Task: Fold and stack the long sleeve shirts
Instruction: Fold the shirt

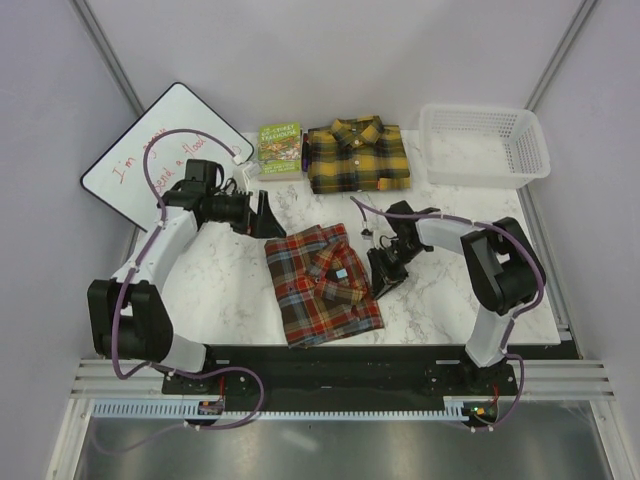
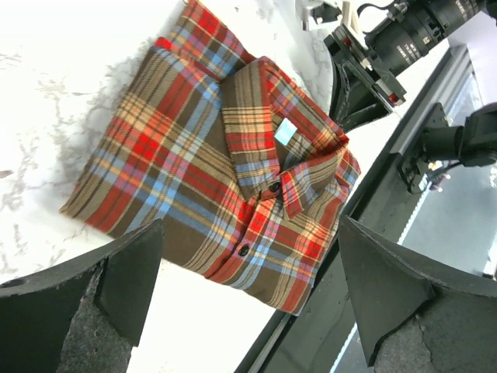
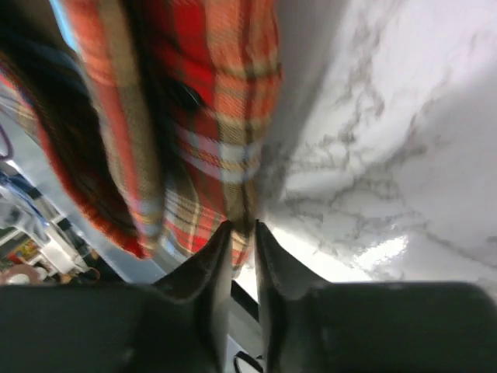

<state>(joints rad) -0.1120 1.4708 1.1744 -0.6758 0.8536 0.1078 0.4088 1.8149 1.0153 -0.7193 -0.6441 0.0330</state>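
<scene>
Red shirt lies folded by the worktop's near edge, yellow shirt at the far edge. My right gripper, nearer, meets the red hem, jaws nearly together; I can't tell if it's clamped. Left gripper gapes wide.

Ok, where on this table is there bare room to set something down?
Bare marble tabletop lies near-left, between the red-brown plaid shirt and the left arm, and on the right, between the white plastic basket and the right arm. It is crowded between that shirt and the yellow and black plaid shirt, where the left gripper sits.
</scene>
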